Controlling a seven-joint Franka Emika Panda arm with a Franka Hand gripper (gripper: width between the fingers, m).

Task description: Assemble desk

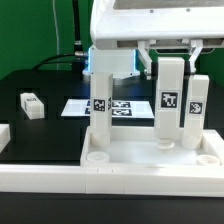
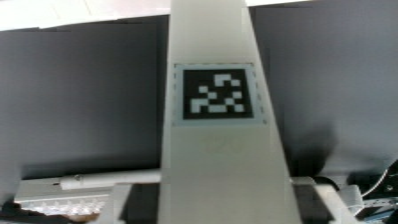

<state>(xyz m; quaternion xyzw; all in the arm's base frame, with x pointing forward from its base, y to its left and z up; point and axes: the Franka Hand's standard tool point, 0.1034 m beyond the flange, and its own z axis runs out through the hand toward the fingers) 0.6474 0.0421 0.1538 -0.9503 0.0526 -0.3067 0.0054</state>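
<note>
In the claw, blocky white leg (tagged)

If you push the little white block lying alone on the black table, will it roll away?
Probably not. The white block has flat sides and square corners, so it would likely slide, not roll. It looks like hard plastic, so it should stay stiff. Being small, it is probably light and easy to shove.
</note>
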